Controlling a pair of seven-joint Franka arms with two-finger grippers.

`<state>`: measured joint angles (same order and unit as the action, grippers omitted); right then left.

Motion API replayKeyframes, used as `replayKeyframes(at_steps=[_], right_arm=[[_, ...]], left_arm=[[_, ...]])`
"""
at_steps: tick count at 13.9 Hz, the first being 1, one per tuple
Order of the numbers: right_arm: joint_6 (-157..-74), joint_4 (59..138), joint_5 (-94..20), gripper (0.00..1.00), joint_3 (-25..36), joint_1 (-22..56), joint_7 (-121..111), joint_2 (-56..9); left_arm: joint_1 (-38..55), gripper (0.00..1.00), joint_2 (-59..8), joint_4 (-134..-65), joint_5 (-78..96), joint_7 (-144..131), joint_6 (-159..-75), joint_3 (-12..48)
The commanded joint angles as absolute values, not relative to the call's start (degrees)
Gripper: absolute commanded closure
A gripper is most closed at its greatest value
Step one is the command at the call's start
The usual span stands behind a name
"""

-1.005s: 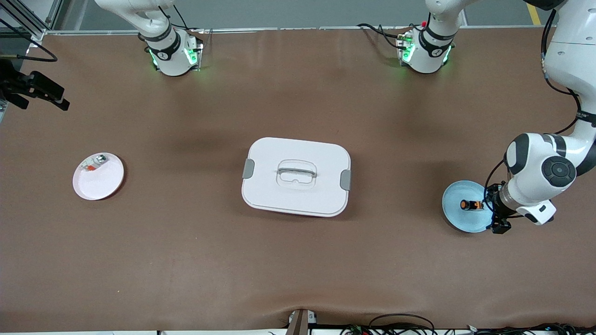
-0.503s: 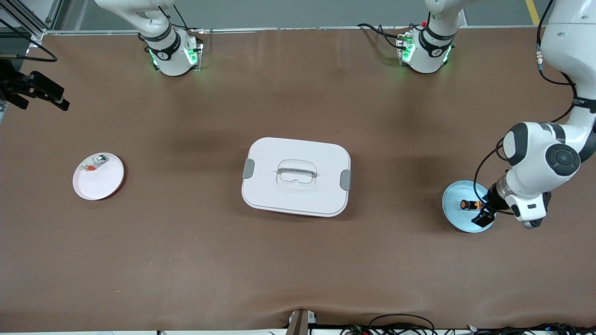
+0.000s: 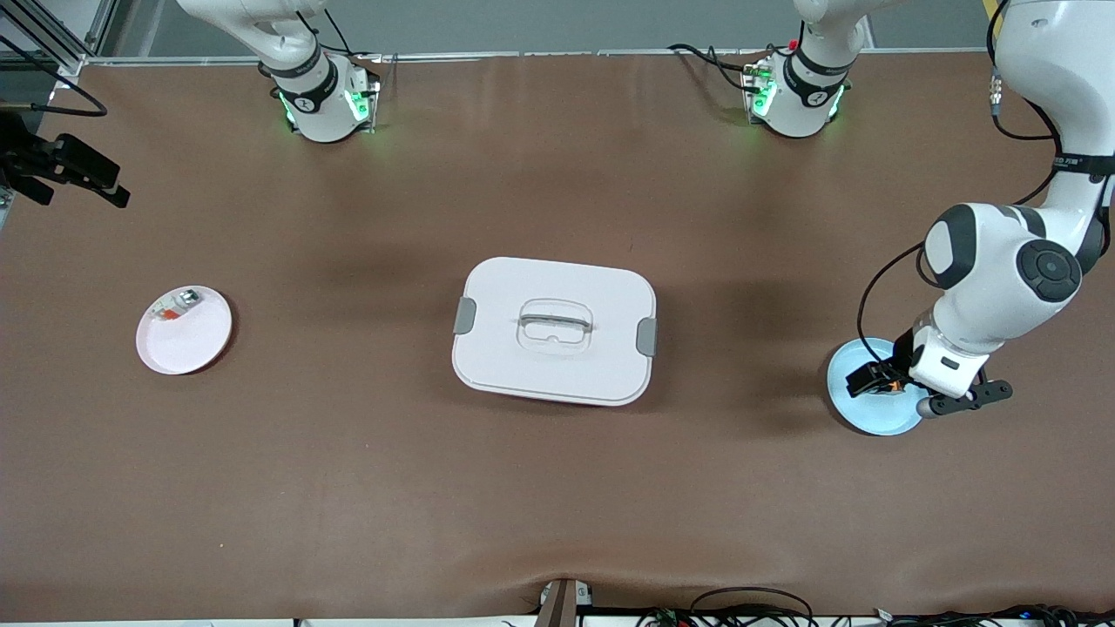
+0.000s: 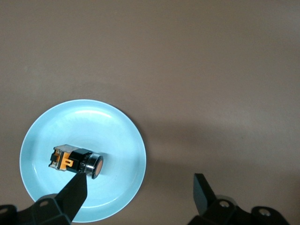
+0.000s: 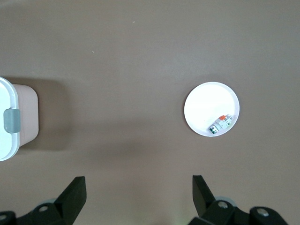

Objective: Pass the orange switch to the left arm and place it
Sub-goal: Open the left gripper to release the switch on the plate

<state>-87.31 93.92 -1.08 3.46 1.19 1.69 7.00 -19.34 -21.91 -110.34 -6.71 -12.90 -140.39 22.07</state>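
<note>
On blue plate [image 4: 122, 136]: orange switch [image 4: 75, 161], black body, orange face.

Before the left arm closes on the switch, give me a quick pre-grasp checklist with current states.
1. orange switch lying on the blue plate: ok.
2. left gripper open: ok.
3. Switch centred between the left fingers: not ok; it lies by one finger, and the gripper straddles the plate's rim.
4. right gripper open and waiting over bare table near the pink plate: ok.
5. box shut at mid-table, away from both grippers: ok.
6. Height of the left fingertips above the plate: cannot tell.
</note>
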Motion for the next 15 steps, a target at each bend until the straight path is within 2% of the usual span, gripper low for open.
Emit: replayKeyframes(at_steps=[1,5,8,15], right_arm=[[-87.89,95.36,-0.97,0.00,2.72,-0.17,1.32,8.44],[-87.89,95.36,-0.97,0.00,2.64,-0.18,1.32,8.53],[-87.80,95.36,-1.05,0.00,2.64,-0.18,1.41,8.53],[-87.98,95.36,-3.43,0.00,3.08,-1.41,1.49,9.05]], left_arm=[[-18.11,0.00,-17.50,-111.89,-3.70,-5.38,-137.13,20.92],[-19.15,0.00,-15.38,-107.07,-3.86,-6.50,-129.92,21.27],[-19.34,0.00,-14.25,-105.38,-4.04,-6.33,-127.71,21.27],[-19.42,0.00,-3.01,-105.29,-3.25,-6.33,-120.43,21.09]])
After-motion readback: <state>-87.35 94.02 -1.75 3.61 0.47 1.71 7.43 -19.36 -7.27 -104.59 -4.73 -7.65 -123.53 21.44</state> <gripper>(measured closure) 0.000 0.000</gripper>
